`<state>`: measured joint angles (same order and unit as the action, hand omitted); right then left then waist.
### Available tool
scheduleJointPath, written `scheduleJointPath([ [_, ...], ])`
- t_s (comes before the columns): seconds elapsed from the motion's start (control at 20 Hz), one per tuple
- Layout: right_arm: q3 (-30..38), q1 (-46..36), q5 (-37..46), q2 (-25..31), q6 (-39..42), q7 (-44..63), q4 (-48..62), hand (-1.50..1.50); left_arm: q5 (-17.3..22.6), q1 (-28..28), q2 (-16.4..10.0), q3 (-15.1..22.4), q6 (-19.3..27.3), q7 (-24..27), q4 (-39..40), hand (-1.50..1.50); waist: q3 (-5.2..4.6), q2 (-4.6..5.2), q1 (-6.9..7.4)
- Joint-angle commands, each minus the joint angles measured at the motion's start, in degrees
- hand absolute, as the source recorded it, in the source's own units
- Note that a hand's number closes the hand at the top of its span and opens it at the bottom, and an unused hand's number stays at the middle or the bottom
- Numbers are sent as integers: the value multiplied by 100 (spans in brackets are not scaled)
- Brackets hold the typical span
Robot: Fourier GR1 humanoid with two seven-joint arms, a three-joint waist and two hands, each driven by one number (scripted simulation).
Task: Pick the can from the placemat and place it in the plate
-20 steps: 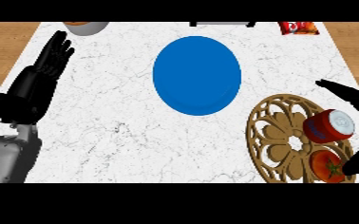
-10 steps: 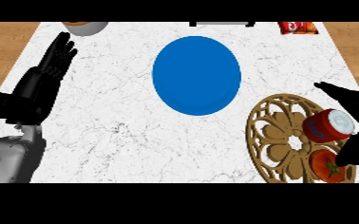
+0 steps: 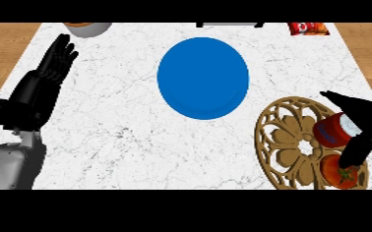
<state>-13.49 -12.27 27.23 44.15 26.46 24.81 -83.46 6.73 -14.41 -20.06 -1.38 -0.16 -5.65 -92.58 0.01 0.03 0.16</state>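
The small red metal can with a pale top [image 3: 332, 131] sits on the round tan placemat with cut-out holes [image 3: 287, 137], at the right side of the white marble counter [image 3: 116, 128]. A red tomato [image 3: 340, 173] lies just beside it on the same mat.

The can should be light, hard and smooth, so it may slip. The best place to hold it is round its middle, on two opposite sides.

It seems to stand up, long way pointing up and top toward the right, though I am not sure.

The right hand [image 3: 352, 107] has its fingers spread apart, one part on each side of the can. The left hand [image 3: 45, 78] rests open at the left edge.

The round blue plate [image 3: 203, 77] is near, up and to the left.
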Motion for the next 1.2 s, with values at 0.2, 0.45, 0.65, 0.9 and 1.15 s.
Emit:
scheduleJointPath([
  [0.2,337,-160,621,-371,235,-694,874,-150,-74,270,126,-180,-293,44,-219,0,-1,-2,14],
  [0.45,144,-169,1206,-620,-243,-999,1692,-150,-66,-382,55,-334,-296,-247,203,0,2,9,11],
  [0.65,370,-181,1256,-748,-479,-1359,1658,150,-225,-106,175,-304,-264,-63,54,0,2,3,8],
  [0.9,528,-188,1795,-604,-1774,-2133,1797,150,-57,89,82,-387,-423,-250,-276,0,5,2,47],
  [1.15,1094,1187,1793,-1706,-2335,1252,1052,150,-217,176,55,-590,-120,-185,44,0,-41,-177,-662],
])
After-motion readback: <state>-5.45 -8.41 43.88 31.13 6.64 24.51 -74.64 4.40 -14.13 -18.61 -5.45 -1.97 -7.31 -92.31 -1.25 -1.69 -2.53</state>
